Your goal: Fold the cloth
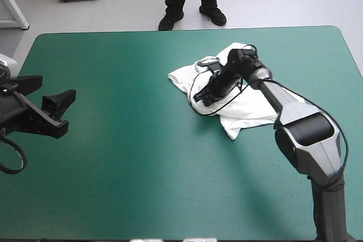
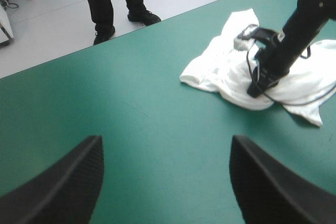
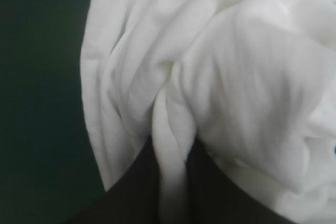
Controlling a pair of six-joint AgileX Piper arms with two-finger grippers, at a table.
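**High view.** The T-shirt (image 1: 255, 111) lies as a crumpled heap on the teal-green counter (image 1: 142, 157), right of centre and toward the far edge. The right arm (image 1: 300, 128) reaches down onto the heap's left part. The left jaws stand apart near the left edge, well apart from the cloth.

**Left wrist view.** The left jaws are apart over bare counter (image 2: 131, 114), with the T-shirt (image 2: 215, 72) lying far ahead and to the right.

**Right wrist view.** The right jaws are clamped on a narrow pleat of the T-shirt (image 3: 236, 77).

**Progress, as judged.** No fold is visible. The shirt is not yet spread flat, so the task appears to be at its start.
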